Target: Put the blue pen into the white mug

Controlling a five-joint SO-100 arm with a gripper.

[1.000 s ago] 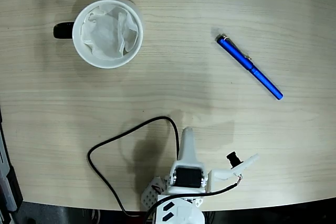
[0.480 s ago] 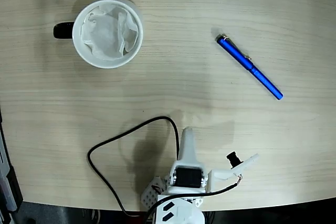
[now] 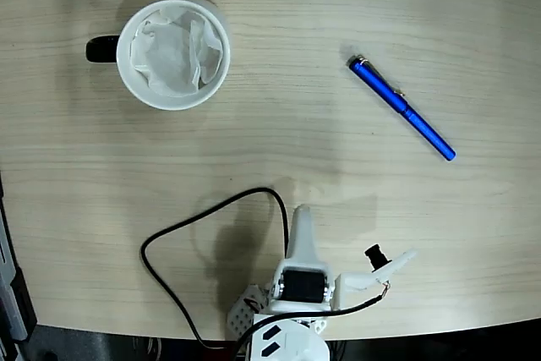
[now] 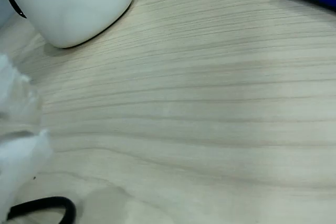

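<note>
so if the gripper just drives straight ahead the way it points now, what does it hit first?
Hard to say: the gripper points up-picture toward bare table, between the white mug and the blue pen. Its exact height and tilt are unclear, so what it would hit first can't be told.

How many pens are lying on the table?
1. The blue pen lies diagonally on the right side of the table in the fixed view, far from the white mug. None seems hidden.

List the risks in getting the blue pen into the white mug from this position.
1. The blue pen lies flat and diagonal on the table; a slim round barrel may roll or slip if the gripper closes off-axis.
2. Crumpled paper fills the white mug, so the pen may rest on top or tip out.
3. The black cable loops beside the arm base and could snag during the swing.
</note>
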